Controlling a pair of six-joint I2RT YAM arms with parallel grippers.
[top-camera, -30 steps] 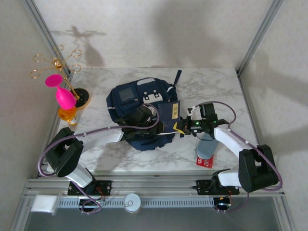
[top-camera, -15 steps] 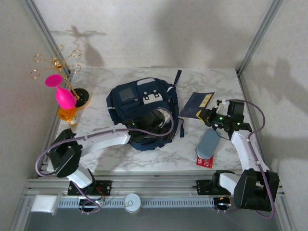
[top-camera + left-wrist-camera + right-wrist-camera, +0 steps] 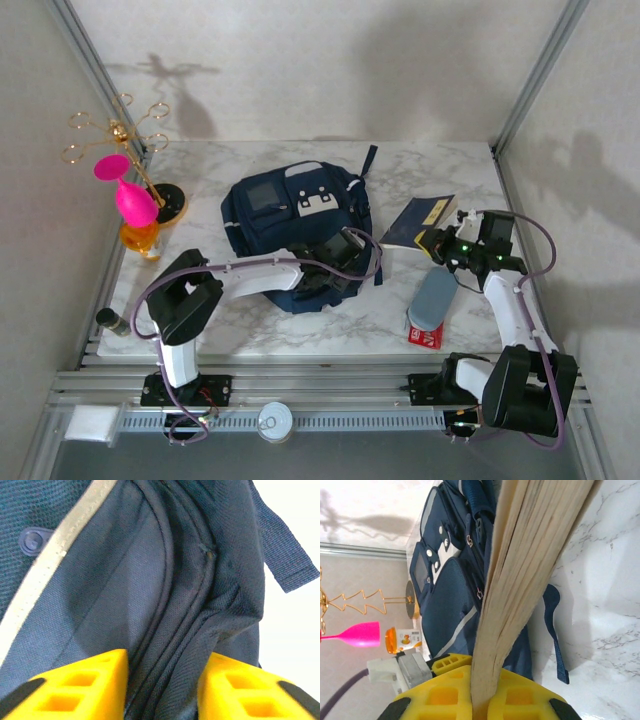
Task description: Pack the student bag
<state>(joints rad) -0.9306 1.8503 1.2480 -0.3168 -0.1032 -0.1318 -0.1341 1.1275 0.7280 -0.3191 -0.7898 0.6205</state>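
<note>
**Spotter:** What's the left doing?

**Me:** My left end effector (image 3: 162, 692) sits narrow astride a fold by the zip of the student bag (image 3: 285, 210), mid-tabletop (image 3: 230, 325). I can't tell if it truly pinches. I'd lift that lip so the mouth gapes.

**Spotter:** Anything inside?

**Me:** The interior is hidden. My right end effector (image 3: 472, 700) clamps the book (image 3: 530, 555) just right of the bag. I'd feed it in edge-first.
</note>
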